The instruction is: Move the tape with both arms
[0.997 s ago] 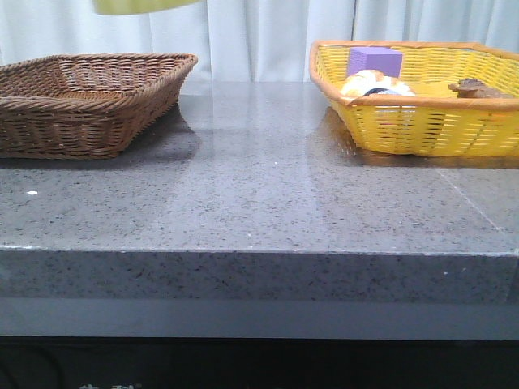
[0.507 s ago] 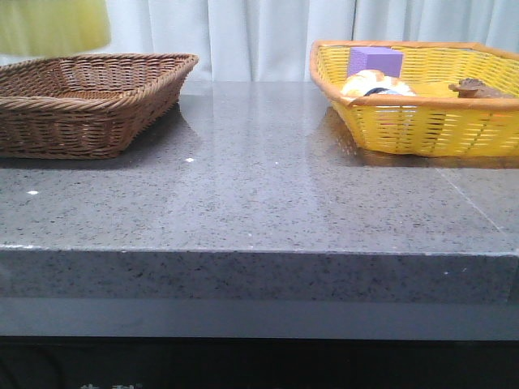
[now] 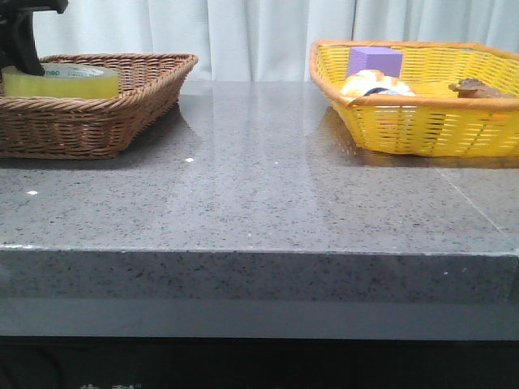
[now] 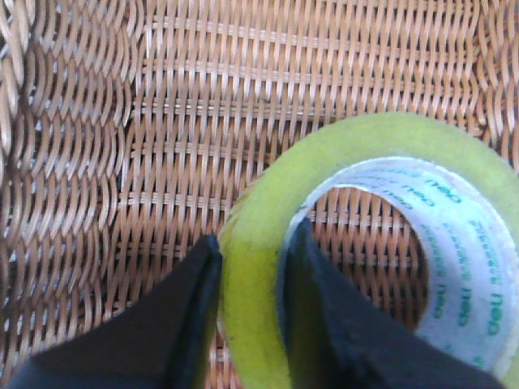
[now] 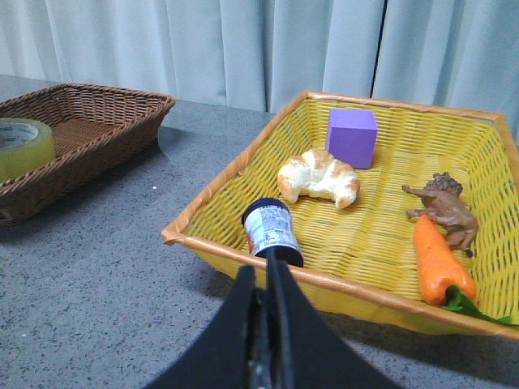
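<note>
The tape [image 4: 259, 275] is translucent yellow-green, its core white with green lettering. It lies in the brown basket [image 3: 146, 85], a ribbed tan-and-brown weave. Both grippers, left [image 4: 250, 312] and right [image 5: 263, 324], are matt black. The table [image 3: 259, 194] is grey stone with fine dark speckles and a few white flecks. Beside the brown basket stands the yellow basket [image 5: 243, 203], an open yellow weave with an orange rim. In it: a plain purple block [image 5: 351, 138], a golden-and-cream croissant [image 5: 318, 178], a brown lion [image 5: 442, 207], an orange carrot [image 5: 434, 259] with green leaves, and a dark jar [image 5: 272, 231] whose pale label may be blue-grey. The curtain [image 3: 259, 36] behind is pale blue-white.
</note>
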Available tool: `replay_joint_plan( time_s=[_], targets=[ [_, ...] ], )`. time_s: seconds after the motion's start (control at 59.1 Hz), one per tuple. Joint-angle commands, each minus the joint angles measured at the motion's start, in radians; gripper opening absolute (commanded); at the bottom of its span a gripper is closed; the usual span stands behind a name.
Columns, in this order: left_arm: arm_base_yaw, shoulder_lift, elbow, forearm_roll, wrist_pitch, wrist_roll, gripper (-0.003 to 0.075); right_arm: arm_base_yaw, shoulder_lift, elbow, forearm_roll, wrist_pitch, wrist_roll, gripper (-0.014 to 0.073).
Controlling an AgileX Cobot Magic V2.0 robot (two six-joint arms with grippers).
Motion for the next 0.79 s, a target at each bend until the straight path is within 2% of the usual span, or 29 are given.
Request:
replay_joint_plan(
  time_s=[0.0, 0.085, 0.237, 0.338, 0.456, 0.507, 0.626, 0.778],
  targets=[
    [0.001, -0.056, -0.031, -0.011, -0.064, -0.003, 0.0293, -0.004, 0.001, -0.027, -0.008, -0.087, -0.005, -0.0027],
    [0.001, -0.062, -0.031, -0.011, -0.064, -0.003, 0.0354, -0.004, 0.001, -0.027, -0.008, -0.087, -0.005, -0.0027],
    [0.001, -0.100, -0.033, 0.025, -0.071, -0.003, 0.0347, -0.004, 0.001, -0.027, -0.008, -0.087, -0.005, -0.0027],
    [0.001, -0.135, -0.033, 0.043, -0.065, -0.003, 0.0258, -0.004, 0.001, -0.027, -0.008, -0.087, -0.005, -0.0027],
    [0.001, -0.173, -0.030, 0.044, -0.074, -0.003, 0.0053, -0.004, 0.001, -0.027, -0.008, -0.087, -0.005, -0.0027],
    [0.001, -0.185, -0.030, 0.044, -0.079, 0.000, -0.0007, -0.004, 0.001, -0.027, -0.008, -0.087, -0.005, -0.0027],
    [0.001, -0.249, 0.026, 0.044, -0.142, 0.005, -0.0020, -0.004, 0.001, -0.027, -0.008, -0.087, -0.005, -0.0027],
    [-0.001, -0.411, 0.230, 0.044, -0.334, 0.005, -0.0020, -0.004, 0.001, -0.027, -0.008, -0.087, -0.005, -0.0027]
  ],
)
